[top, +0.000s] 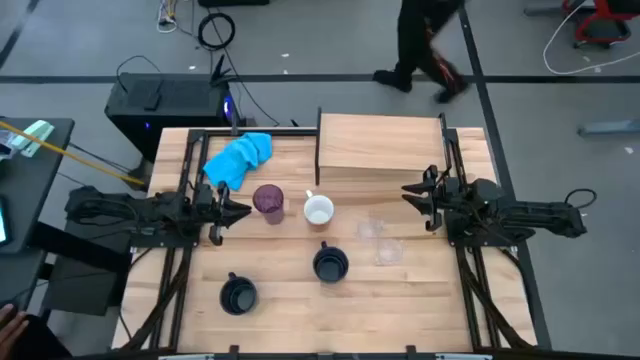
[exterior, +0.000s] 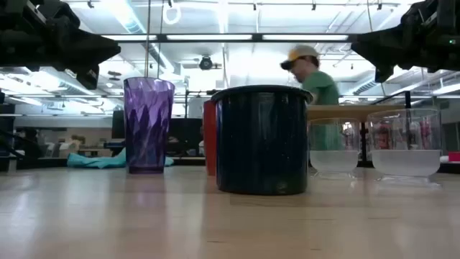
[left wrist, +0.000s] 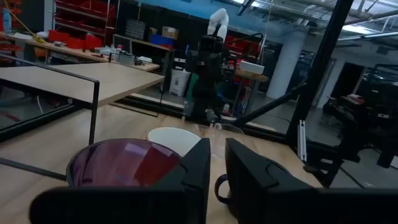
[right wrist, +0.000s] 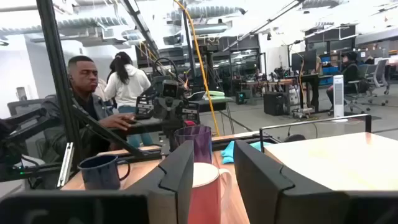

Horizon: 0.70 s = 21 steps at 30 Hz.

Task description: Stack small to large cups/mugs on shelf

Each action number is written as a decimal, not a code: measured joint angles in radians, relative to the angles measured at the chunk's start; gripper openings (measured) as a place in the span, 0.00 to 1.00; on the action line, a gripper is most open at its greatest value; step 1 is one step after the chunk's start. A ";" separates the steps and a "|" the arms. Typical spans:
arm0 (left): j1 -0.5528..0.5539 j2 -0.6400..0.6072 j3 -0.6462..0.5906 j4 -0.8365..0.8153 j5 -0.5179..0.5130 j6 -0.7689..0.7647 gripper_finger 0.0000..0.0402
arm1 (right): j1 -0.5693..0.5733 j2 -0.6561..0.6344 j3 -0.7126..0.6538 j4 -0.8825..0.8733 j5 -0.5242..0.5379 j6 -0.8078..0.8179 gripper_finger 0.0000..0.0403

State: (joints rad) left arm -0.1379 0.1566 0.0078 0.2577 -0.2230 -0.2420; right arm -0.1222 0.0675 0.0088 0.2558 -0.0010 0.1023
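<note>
A: Which step is this?

B: The very start, I'd judge. Nothing is on the shelf (top: pixel 380 145) at the worktop's far edge, toward its right corner, and neither arm holds anything.

A: Nearest things first?

B: One black mug (top: pixel 238 295) by the near edge, left of centre; the second black mug (top: pixel 330 264) farther in. The clear cups (top: pixel 380 240) sit right of it. Mid-worktop, the orange mug (top: pixel 318 210) and purple tumbler (top: pixel 268 201).

A: And the grippers?

B: Left gripper (top: pixel 240 211), at the left edge, has its fingers slightly apart on nothing, just beside the tumbler. Right gripper (top: pixel 408 194), off the shelf's near right corner, likewise stands narrowly parted, above the clear cups.

A: Next?

B: Probably open wider and descend on a cup.
</note>
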 joint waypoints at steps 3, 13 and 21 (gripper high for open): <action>0.000 0.000 0.000 0.000 0.000 0.000 0.13 | 0.000 0.000 0.000 0.000 0.000 0.000 0.30; 0.000 0.000 0.000 0.000 0.000 0.000 0.15 | 0.000 0.000 0.000 0.000 0.000 0.000 0.30; 0.000 0.000 0.000 0.000 0.000 0.000 0.13 | 0.000 0.000 0.000 0.000 0.000 0.000 0.30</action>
State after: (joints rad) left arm -0.1379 0.1568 0.0076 0.2573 -0.2230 -0.2422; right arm -0.1223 0.0674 0.0089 0.2558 -0.0010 0.1021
